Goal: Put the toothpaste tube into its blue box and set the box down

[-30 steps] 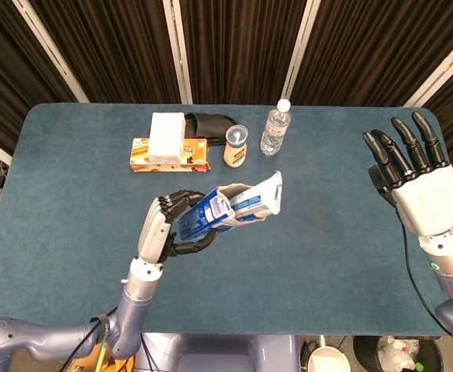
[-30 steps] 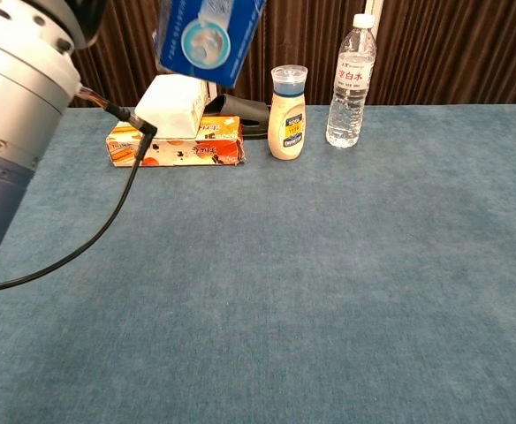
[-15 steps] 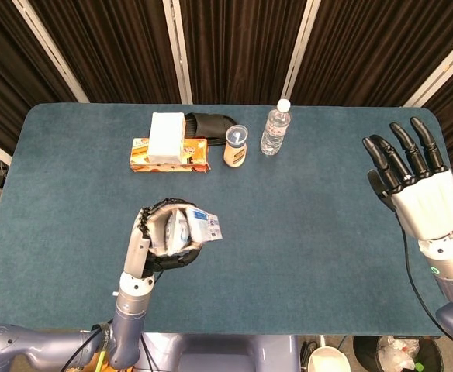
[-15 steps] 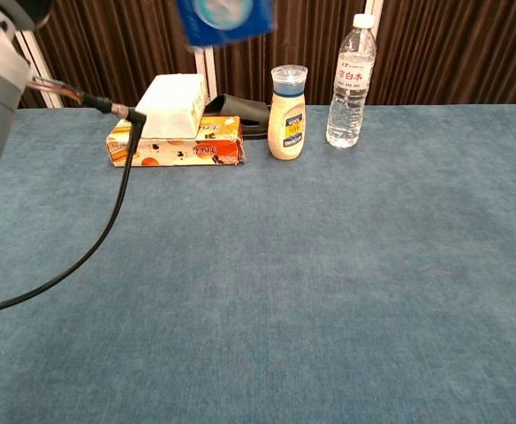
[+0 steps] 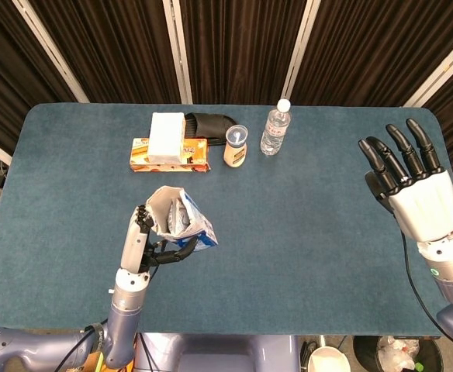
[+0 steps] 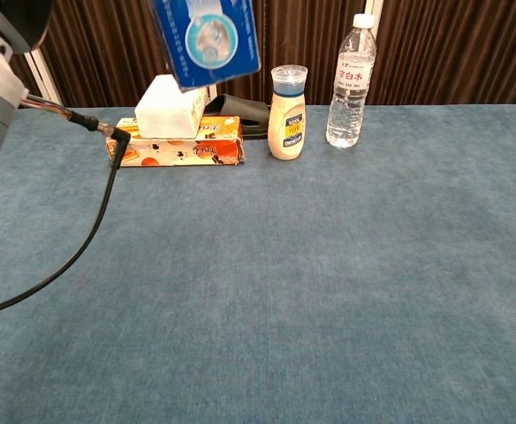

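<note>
Left hand is gripping the blue toothpaste box upright above the table's front-left area, open end up, tube showing inside. Right hand is hovering at the right edge, fingers spread, holding nothing.

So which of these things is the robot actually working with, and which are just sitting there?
In use:
- blue box, with the toothpaste tube showing in its open end
- left hand, holding the box above the table

Just lying about:
- water bottle
- cream bottle
- orange carton
- white box on top of it
- black object behind
</note>
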`<state>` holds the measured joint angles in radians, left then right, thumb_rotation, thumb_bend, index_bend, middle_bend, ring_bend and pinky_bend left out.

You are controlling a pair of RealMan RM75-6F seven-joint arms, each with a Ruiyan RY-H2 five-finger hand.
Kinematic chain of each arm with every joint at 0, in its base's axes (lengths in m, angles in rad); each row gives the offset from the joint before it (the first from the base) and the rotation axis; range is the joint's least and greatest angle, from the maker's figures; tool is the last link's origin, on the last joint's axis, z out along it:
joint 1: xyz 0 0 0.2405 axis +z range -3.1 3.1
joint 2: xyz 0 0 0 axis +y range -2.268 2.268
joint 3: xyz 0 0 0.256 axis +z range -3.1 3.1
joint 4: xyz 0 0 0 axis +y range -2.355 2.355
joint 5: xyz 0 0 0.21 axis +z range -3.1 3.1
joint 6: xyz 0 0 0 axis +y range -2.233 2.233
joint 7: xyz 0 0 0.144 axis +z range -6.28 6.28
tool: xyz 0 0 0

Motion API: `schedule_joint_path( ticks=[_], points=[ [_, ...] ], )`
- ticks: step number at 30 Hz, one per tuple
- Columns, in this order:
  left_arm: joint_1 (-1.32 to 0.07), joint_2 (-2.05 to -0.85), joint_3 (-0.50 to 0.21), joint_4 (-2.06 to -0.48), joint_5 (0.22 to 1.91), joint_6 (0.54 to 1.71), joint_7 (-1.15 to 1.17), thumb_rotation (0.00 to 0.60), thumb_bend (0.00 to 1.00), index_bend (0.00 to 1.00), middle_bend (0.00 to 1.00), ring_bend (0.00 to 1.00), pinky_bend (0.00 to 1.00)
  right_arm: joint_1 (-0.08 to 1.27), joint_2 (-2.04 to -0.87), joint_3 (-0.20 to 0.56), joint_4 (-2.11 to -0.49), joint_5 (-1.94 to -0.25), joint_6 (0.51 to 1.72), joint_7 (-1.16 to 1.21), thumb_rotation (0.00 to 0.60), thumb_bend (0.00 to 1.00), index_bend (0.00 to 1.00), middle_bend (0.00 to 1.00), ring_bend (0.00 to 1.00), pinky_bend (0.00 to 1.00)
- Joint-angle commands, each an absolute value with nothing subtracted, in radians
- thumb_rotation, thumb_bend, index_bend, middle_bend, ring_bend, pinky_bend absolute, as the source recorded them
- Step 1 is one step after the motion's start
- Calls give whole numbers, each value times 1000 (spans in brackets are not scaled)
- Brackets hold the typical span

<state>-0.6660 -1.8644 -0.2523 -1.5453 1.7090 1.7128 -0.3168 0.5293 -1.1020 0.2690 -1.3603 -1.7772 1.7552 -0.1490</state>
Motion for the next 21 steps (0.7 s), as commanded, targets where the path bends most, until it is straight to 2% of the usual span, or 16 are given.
schedule_joint_path(
  ticks=[1,13,21],
  points=[
    [-656,-1831,-237,-1528,1695,1681,-292,600,525,423,569,587,669,528,-1099,269,-1366,-1780,1755,-150,600,444,0,314,159,118],
    [-626,-1626,-136,-1442,1625,1459,-79,600,519,441,590,602,665,531,-1082,270,-1411,-1798,1745,-171,600,445,0,314,159,118],
    [-610,-1588,-62,-1450,1531,1286,85,600,519,440,587,602,664,554,-1098,275,-1464,-1810,1708,-229,600,444,0,314,158,118]
  ],
)
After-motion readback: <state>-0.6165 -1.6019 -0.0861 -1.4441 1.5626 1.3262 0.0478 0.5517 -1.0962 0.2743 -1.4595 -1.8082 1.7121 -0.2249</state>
